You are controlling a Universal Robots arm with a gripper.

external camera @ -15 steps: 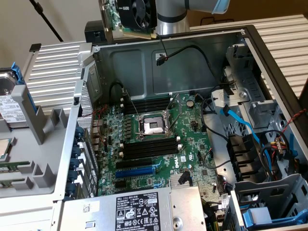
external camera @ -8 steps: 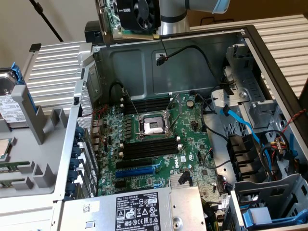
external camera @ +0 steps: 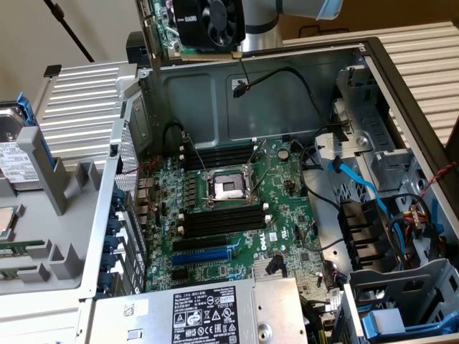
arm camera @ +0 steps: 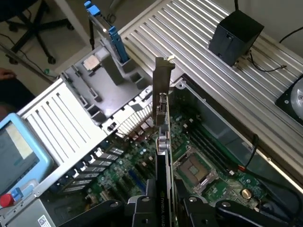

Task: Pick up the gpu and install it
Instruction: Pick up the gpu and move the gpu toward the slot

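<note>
We find the gripper (arm camera: 163, 207) clamped on the gpu (external camera: 195, 25), one finger against each face of the card; the card is held on edge, raised above the open case (external camera: 401, 86) near its far wall. Its silver bracket (arm camera: 161, 87) points away from the wrist; the motherboard (external camera: 237, 208) lies below, well apart from the card.

Held above the far wall of the open computer case (external camera: 287, 79), the gpu (external camera: 197, 25) is cut off by the exterior view's upper edge, as is the arm (external camera: 262, 21). Its gripped end is hidden between the jaws. The power supply label (external camera: 204, 315) is too small to read.
</note>
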